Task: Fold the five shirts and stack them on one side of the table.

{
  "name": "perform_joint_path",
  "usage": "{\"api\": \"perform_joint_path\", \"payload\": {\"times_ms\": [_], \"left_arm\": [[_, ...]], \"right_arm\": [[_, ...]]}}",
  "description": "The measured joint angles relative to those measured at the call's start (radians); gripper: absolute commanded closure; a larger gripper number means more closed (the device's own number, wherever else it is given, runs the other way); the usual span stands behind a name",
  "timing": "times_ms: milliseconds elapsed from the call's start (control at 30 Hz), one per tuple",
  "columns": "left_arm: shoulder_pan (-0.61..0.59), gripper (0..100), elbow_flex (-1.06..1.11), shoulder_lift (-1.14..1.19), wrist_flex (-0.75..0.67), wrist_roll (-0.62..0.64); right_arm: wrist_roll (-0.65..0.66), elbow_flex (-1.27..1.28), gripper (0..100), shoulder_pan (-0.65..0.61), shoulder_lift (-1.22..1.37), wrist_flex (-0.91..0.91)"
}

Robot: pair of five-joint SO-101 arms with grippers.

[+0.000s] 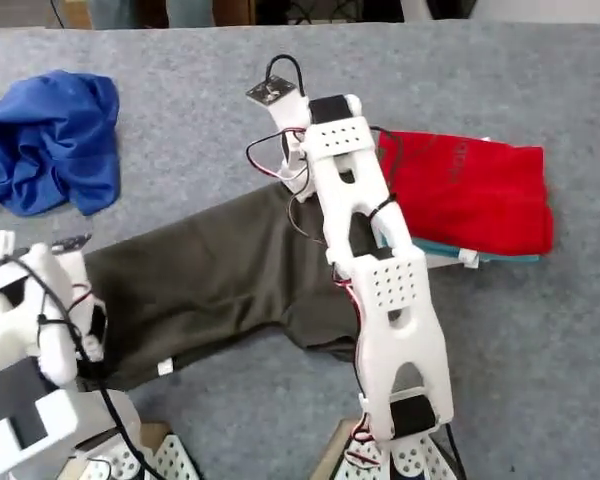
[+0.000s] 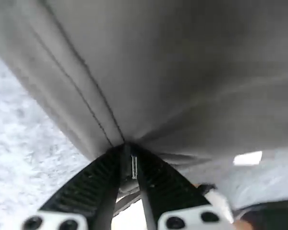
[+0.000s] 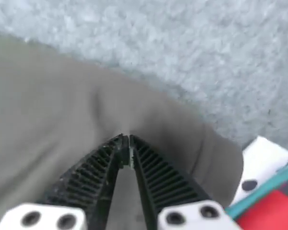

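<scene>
An olive-grey shirt (image 1: 220,275) lies stretched across the middle of the grey table. At its near-left end, my left gripper (image 2: 128,152) is shut on a fold of the shirt (image 2: 173,81) by the hem seam. My right gripper (image 3: 126,142) is shut on the shirt (image 3: 53,124) at its far right end, close to the stack. In the high view the right arm (image 1: 365,220) reaches up over the cloth. A folded red shirt (image 1: 470,190) tops a stack at the right, with teal (image 1: 500,257) and white layers under it. A crumpled blue shirt (image 1: 50,140) lies far left.
The left arm's white body (image 1: 30,350) stands at the near left corner. Bare grey table (image 1: 540,380) spreads along the near right and along the far edge behind the arms. The stack's white and teal edges (image 3: 266,184) lie just beside my right gripper.
</scene>
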Motion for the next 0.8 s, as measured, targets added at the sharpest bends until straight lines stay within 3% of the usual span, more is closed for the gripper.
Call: {"api": "perform_joint_path", "payload": {"times_ms": [200, 367, 667, 800], "left_arm": [[-0.175, 97, 0.006, -0.002, 0.035, -0.244], [-0.238, 97, 0.005, -0.055, 0.14, -0.388], [-0.241, 97, -0.219, -0.376, 0.334, -0.393], [-0.15, 97, -0.334, -0.388, 0.318, -0.218]], "right_arm": [[0.0, -0.006, 98.4, 0.0, 0.018, -0.032], [0.0, -0.006, 98.4, 0.0, 0.018, -0.06], [0.0, -0.044, 98.4, 0.002, 0.018, -0.032], [0.0, -0.143, 98.4, -0.008, 0.017, 0.031]]}}
